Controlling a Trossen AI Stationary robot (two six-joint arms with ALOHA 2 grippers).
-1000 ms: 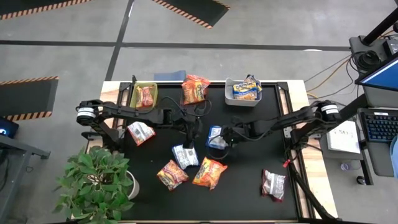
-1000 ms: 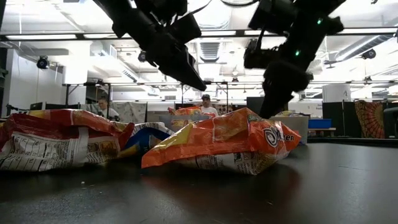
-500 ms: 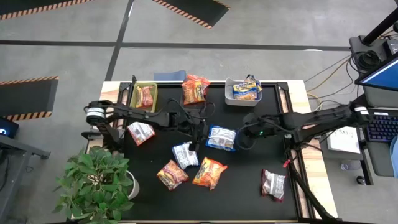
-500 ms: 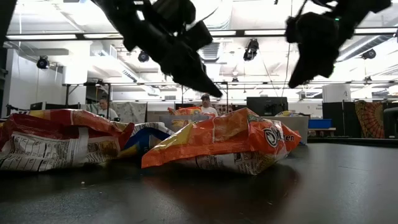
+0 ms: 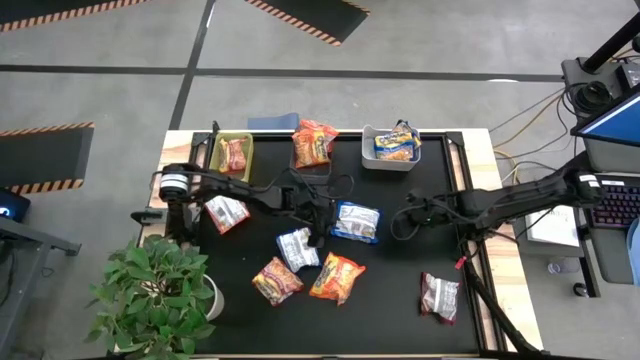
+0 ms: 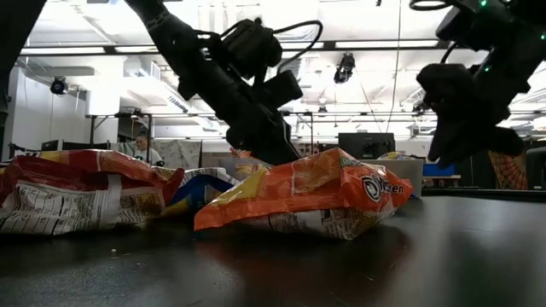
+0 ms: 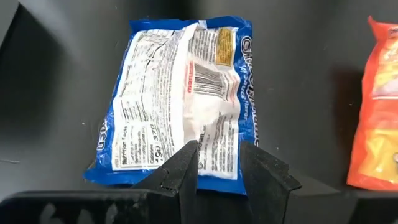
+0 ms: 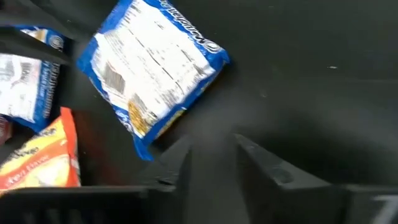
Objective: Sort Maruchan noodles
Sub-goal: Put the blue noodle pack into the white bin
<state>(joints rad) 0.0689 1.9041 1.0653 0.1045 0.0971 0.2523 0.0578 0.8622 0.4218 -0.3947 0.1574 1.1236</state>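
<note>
Black tabletop [image 5: 400,270]: blue pkt [image 5: 356,222] lying just ahead of left gripper [image 5: 322,232], long axis pointing away; fingers narrow, empty. Right gripper [image 5: 405,216] farther, slightly open, empty.

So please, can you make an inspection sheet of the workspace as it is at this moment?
Surface: black table top, wooden edges.
Job's things: blue packet lying label-down mid-table; more noodle packets in front of it; one orange packet at the back edge between the bins.
Bins: yellow bin holds a red packet; white bin holds blue-and-yellow packets.
Clutter: potted plant at the front left corner.
Grippers: left pincer open at the blue packet's edge; right pincer open, empty, right of that packet.
Cables: loops on both arms; wires on the floor at the right.
Surroundings: laptop at the right; people far behind.
</note>
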